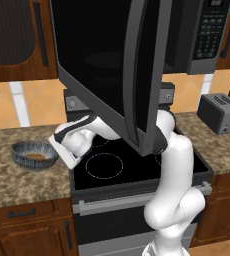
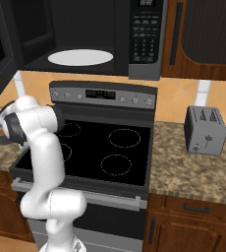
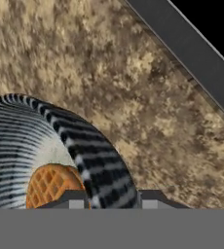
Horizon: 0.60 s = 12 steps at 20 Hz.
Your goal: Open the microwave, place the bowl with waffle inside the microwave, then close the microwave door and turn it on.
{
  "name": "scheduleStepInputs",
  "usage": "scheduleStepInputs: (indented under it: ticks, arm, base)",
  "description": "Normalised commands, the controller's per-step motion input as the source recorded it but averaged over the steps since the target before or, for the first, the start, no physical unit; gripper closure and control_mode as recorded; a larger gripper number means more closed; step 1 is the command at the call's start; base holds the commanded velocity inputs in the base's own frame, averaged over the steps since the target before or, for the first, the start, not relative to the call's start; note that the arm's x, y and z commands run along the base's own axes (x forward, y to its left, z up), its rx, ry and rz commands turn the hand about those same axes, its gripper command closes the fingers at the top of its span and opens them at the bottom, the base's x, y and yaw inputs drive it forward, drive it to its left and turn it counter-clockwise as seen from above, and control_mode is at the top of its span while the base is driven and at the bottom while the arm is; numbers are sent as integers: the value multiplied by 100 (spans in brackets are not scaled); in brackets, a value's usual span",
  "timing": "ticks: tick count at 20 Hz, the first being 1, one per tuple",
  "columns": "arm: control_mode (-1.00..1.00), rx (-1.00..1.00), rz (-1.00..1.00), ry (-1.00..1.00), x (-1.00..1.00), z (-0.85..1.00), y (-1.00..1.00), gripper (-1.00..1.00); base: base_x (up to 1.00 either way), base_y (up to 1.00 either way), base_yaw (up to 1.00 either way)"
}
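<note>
- One microwave [image 2: 85, 34], microwave door [image 1: 107, 65] swung wide open.
- Bowl [image 1: 34, 154] on counter [image 1: 17, 180] left of stove [image 2: 105, 152], waffle [image 3: 53, 185] inside.
- My gripper [image 3: 109, 200] spread, fingers straddling bowl rim.

The 2 base views look forward and down over the stove [image 1: 137, 170] from behind the arm — one from its left, one from its right — sharing the stove, microwave [image 2: 85, 34] and toaster [image 2: 206, 130]. The hand view sits close above the table [image 3: 133, 87], angled down at the bowl [image 3: 94, 160].
</note>
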Motion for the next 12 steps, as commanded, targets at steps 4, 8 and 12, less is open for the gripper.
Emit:
scheduleStepInputs:
  ticks: [4,8,12]
  arm:
    - [-100,0,0,-5,-2,2,-18,100]
    - [-100,0,0,-17,-1,8,-67,100]
    - [-100,0,-1,-16,-10,0,-99,100]
  base:
    - [0,0,0]
    - [0,0,0]
    - [0,0,0]
